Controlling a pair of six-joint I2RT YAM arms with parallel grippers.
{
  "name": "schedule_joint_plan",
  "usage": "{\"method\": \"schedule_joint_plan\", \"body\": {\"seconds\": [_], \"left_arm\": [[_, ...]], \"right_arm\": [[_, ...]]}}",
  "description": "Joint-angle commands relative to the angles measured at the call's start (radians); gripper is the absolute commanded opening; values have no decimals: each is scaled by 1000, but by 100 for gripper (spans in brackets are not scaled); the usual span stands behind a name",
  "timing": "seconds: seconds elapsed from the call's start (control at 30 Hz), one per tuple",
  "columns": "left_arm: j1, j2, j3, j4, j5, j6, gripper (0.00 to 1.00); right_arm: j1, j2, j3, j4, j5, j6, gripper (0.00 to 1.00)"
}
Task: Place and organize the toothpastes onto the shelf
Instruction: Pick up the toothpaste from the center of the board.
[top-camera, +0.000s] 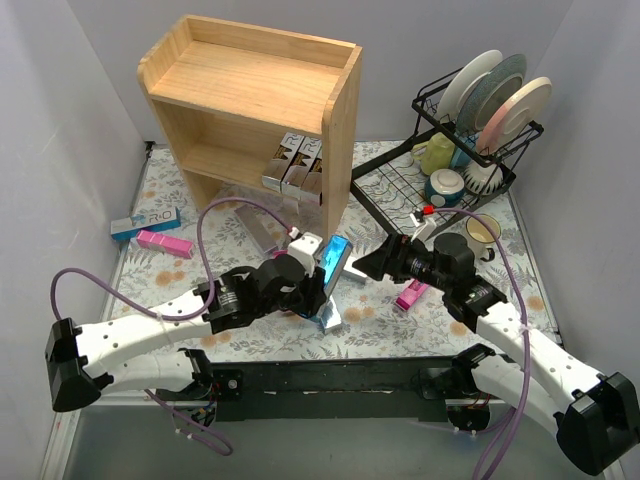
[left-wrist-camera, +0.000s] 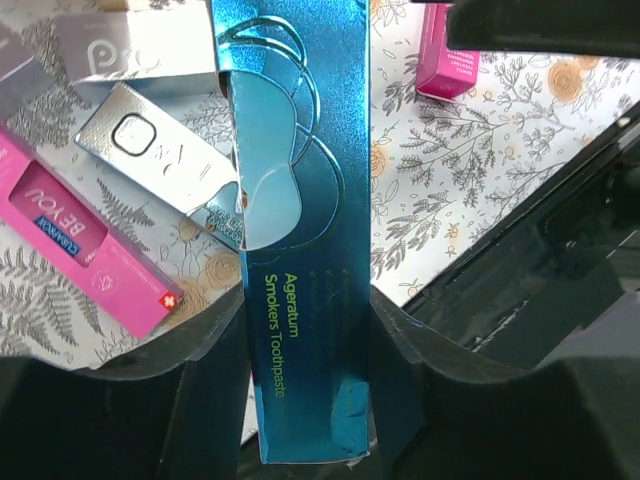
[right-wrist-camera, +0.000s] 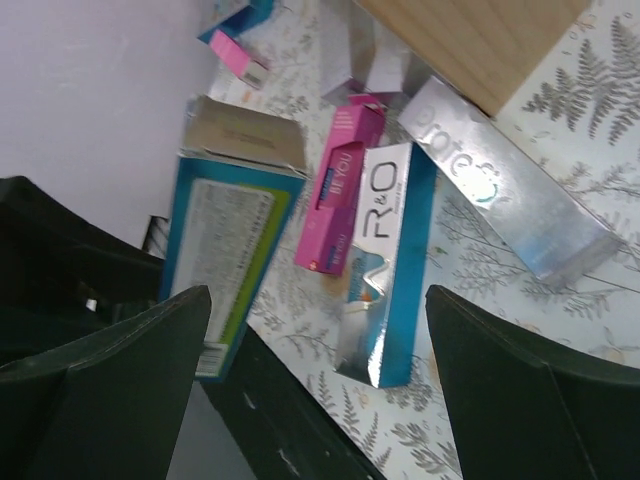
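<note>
Left end effector (top-camera: 312, 280): closed on the lower end of the metallic blue cardboard toothpaste carton (top-camera: 333, 258). A finger sits on each long side, and the carton is held clear of the floral-print bench (top-camera: 150, 290), tilted with its top toward 1 o'clock.

Right end effector (top-camera: 372, 263): spread wide and holding nothing. It sits just beside the carton at its 3 o'clock and faces it.

Below the lifted carton, lying flat:
- a silver-and-teal R&O carton (right-wrist-camera: 385, 270)
- a pink Be You carton (right-wrist-camera: 340, 190)
- a long silver carton (right-wrist-camera: 500, 190)

At 9 o'clock, well apart, lie another pink carton (top-camera: 163, 243) and a blue-and-white one (top-camera: 145, 220). One more pink carton (top-camera: 411, 295) lies beside the right arm.

At 12 o'clock stands the two-tier pale wooden shelf (top-camera: 250, 80). Several silver cartons (top-camera: 295, 165) already lie on its lower tier, toward the right wall. Farther off at 2 o'clock is a black wire dish rack (top-camera: 470, 150) with plates and cups.

Step in hand, as I read it: either a pass to the right side or a direct carry to the shelf.

If passing, the right fingers should close on the carton's free upper half and be firm before the left lets go.

If carrying, keep the carton high over the clutter and enter the lower tier at 11 o'clock of the silver row. Lay it down, end to the front and touching the row, taking care not to shift the others.
</note>
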Motion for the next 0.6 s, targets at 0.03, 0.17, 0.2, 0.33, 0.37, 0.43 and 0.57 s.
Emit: {"method": "schedule_joint_plan", "body": {"seconds": [0.03, 0.17, 0.2, 0.33, 0.37, 0.43, 0.57], "left_arm": [[-48, 46, 32, 127, -61, 142, 42], [-82, 63, 42, 199, -58, 191, 42], [-83, 70, 46, 204, -57, 197, 42], [-98, 93, 68, 221, -43, 233, 42], [-102, 98, 69, 233, -41, 245, 42], [-111, 98, 69, 250, -32, 257, 43], [-117, 100, 68, 284, -34, 283, 43]], "right_arm": [[-4, -32, -50, 254, -48, 146, 98], [-4, -52, -77, 312, -33, 169, 98], [-4, -55, -82, 330, -37, 174, 98], [-4, -54, -93, 357, -25, 180, 97], [-4, -51, -93, 360, -20, 183, 97], [-2, -43, -97, 391, -22, 197, 96], [-4, -34, -116, 426, -26, 217, 91]]}}
